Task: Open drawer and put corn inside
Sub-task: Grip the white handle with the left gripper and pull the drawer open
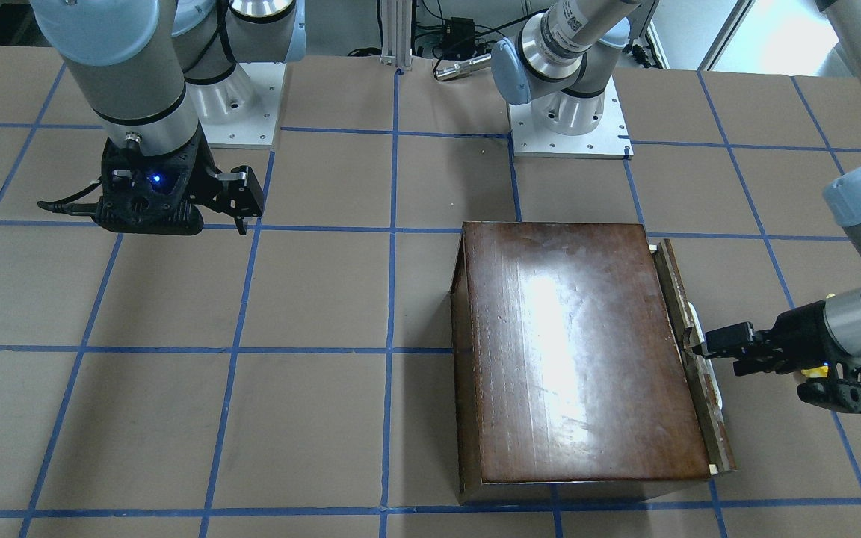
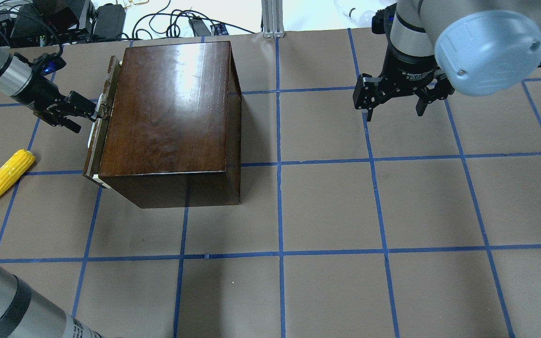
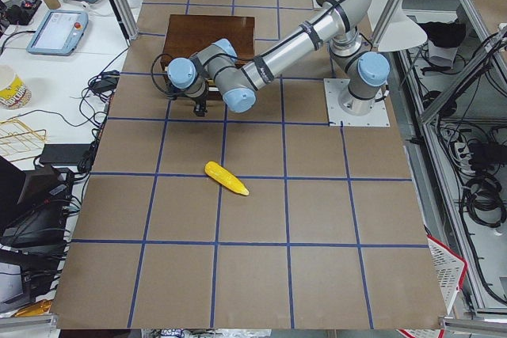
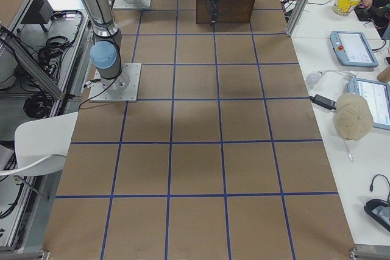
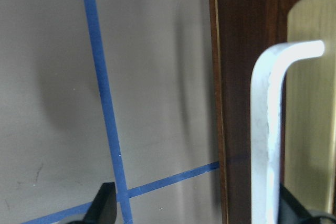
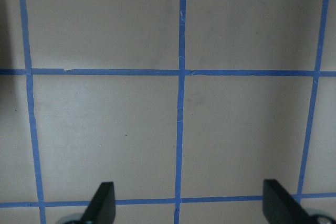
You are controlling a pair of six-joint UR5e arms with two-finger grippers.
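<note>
The glossy dark brown box (image 2: 167,108) stands on the table's left half. Its drawer's worn front panel (image 2: 97,145) faces left and sits nearly flush, with a thin pale strip showing at its ends. My left gripper (image 2: 89,116) is open at the cream handle (image 5: 268,129). In the left wrist view the handle stands between the two spread fingers, close to the right one. The yellow corn (image 2: 7,176) lies on the table left of the box, apart from both grippers. My right gripper (image 2: 395,112) is open and empty, hovering over the table far to the right.
The table is brown paper with a blue tape grid (image 2: 280,164). Both arm bases (image 1: 569,134) are bolted at the robot's edge. Cables and electronics (image 2: 111,19) lie beyond the far edge behind the box. The right wrist view shows only bare grid (image 6: 181,72).
</note>
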